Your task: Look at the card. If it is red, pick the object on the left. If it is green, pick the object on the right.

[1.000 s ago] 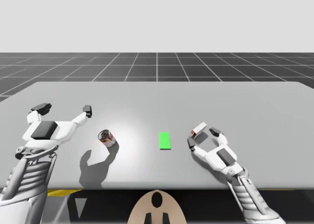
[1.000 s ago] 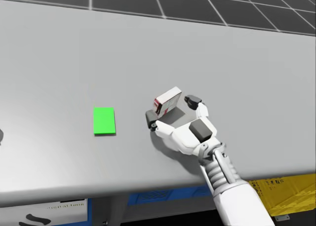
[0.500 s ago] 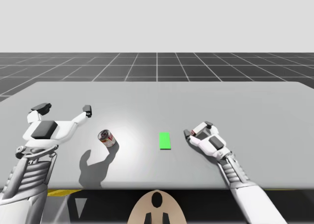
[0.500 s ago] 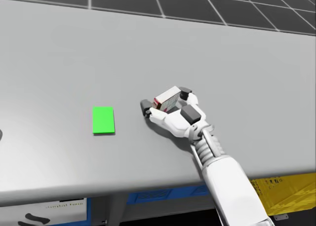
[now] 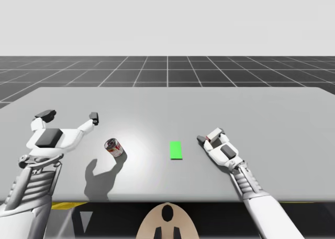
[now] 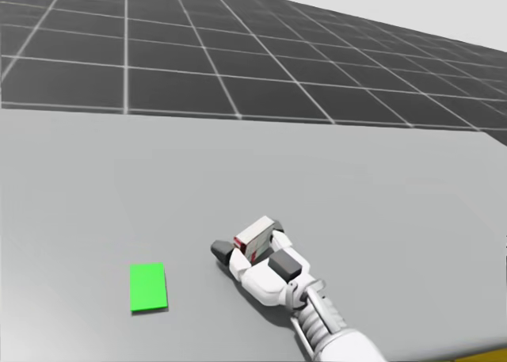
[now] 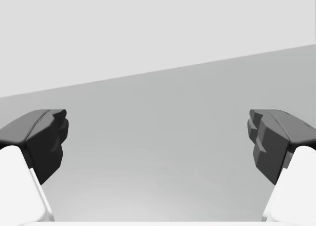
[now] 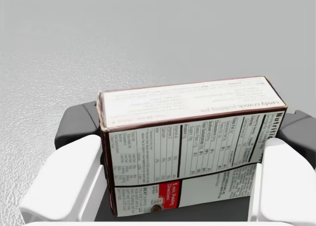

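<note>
Gripping the white-and-red box [image 8: 192, 137] from both sides, my right hand [image 5: 210, 136] lies low on the surface [image 5: 261, 108], just right of the green card [image 5: 176, 150]. The box is covered in fine print, with one red patch. My left hand [image 5: 69, 115] hovers spread wide near the small can [image 5: 113, 147], holding nothing.

Dense small black print in ruled panels, plus a red patch, covers the white box [image 8: 187, 152].
</note>
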Robot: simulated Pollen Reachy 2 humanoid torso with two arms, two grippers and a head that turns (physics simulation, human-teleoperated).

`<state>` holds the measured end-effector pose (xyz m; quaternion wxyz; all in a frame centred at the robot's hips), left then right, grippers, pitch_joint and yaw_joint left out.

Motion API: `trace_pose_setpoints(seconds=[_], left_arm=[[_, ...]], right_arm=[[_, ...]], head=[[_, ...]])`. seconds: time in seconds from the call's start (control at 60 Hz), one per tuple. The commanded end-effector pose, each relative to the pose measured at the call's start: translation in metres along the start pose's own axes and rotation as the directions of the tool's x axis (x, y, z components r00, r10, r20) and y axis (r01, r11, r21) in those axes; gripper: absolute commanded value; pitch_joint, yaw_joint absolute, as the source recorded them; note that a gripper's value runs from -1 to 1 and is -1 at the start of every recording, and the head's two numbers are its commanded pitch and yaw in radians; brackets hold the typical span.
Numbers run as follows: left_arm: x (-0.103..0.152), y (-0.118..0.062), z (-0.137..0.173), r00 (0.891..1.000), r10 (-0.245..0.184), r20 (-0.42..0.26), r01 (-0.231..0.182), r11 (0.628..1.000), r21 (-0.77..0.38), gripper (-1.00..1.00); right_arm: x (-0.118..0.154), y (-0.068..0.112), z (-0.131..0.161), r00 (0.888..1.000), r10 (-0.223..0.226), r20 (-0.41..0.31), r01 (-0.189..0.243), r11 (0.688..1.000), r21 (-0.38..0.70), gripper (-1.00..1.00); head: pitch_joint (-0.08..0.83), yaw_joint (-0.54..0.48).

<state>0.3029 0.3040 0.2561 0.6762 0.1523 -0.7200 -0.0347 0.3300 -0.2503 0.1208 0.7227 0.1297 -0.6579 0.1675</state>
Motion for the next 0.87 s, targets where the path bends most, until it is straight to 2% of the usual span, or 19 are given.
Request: trace_pose_setpoints(seconds=[0.017, 0.133, 0.233, 0.25, 0.3, 0.35, 0.467, 0.55, 0.567, 0.683, 0.8, 0.817, 0.85, 0.867], left_arm=[[-0.001, -0.001, -0.001, 1.0, -0.003, -0.004, 0.003, 1.0, -0.003, -1.0], [-0.002, -0.002, -0.002, 1.0, -0.004, -0.005, 0.004, 1.0, -0.005, -1.0], [-0.002, -0.002, -0.002, 1.0, -0.003, -0.005, 0.003, 1.0, -0.005, -1.0], [-0.002, -0.002, -0.002, 1.0, -0.003, -0.006, 0.003, 1.0, -0.005, -1.0], [-0.003, -0.002, -0.002, 1.0, -0.004, -0.006, 0.004, 1.0, -0.005, -1.0], [-0.003, -0.002, -0.002, 1.0, -0.004, -0.006, 0.004, 1.0, -0.006, -1.0], [-0.003, -0.002, -0.002, 1.0, -0.006, -0.008, 0.006, 1.0, -0.007, -1.0], [-0.004, -0.003, -0.003, 1.0, -0.006, -0.01, 0.006, 1.0, -0.008, -1.0], [-0.004, -0.003, -0.003, 1.0, -0.007, -0.01, 0.006, 1.0, -0.009, -1.0], [-0.004, -0.003, -0.003, 1.0, -0.006, -0.01, 0.006, 1.0, -0.009, -1.0], [-0.004, -0.004, -0.003, 1.0, -0.005, -0.01, 0.005, 1.0, -0.01, -1.0], [-0.004, -0.004, -0.003, 1.0, -0.006, -0.011, 0.006, 1.0, -0.011, -1.0], [-0.004, -0.004, -0.003, 1.0, -0.006, -0.011, 0.006, 1.0, -0.011, -1.0], [-0.004, -0.004, -0.003, 1.0, -0.007, -0.012, 0.007, 1.0, -0.012, -1.0]], right_arm=[[-0.005, -0.003, 0.003, 1.0, 0.004, -0.014, -0.004, 1.0, -0.01, 0.97], [-0.005, -0.003, 0.003, 1.0, 0.012, -0.011, -0.012, 1.0, -0.007, 0.97], [-0.003, -0.002, 0.003, 1.0, 0.023, -0.005, -0.023, 1.0, -0.003, 0.98], [0.002, -0.002, 0.004, 0.999, 0.04, 0.004, -0.04, 0.999, 0.003, 0.97], [0.009, -0.001, 0.006, 0.999, 0.034, 0.013, -0.034, 0.999, 0.005, 1.0], [0.021, 0.001, 0.007, 0.998, 0.056, 0.035, -0.056, 0.998, 0.008, 1.0], [0.058, 0.005, 0.01, 0.989, 0.102, 0.105, -0.103, 0.995, 0.007, 0.98], [0.087, 0.006, 0.011, 0.98, 0.129, 0.152, -0.13, 0.991, 0.0, 0.99], [0.1, 0.005, 0.012, 0.974, 0.142, 0.174, -0.144, 0.99, -0.002, 0.98], [0.134, 0.002, 0.013, 0.957, 0.184, 0.224, -0.184, 0.983, -0.024, 1.0], [0.173, -0.001, 0.015, 0.933, 0.216, 0.288, -0.21, 0.976, -0.053, 1.0], [0.185, 0.0, 0.016, 0.923, 0.229, 0.309, -0.222, 0.973, -0.06, 0.99], [0.189, 0.0, 0.017, 0.92, 0.232, 0.316, -0.224, 0.973, -0.062, 1.0], [0.197, 0.001, 0.018, 0.913, 0.242, 0.33, -0.232, 0.97, -0.068, 1.0]], head=[[0.35, -0.35], [0.285, -0.37], [0.267, -0.37], [0.266, -0.37], [0.263, -0.37], [0.263, -0.38], [0.259, -0.39], [0.259, -0.39], [0.259, -0.39], [0.258, -0.4], [0.253, -0.39], [0.252, -0.39], [0.251, -0.39], [0.25, -0.39]])
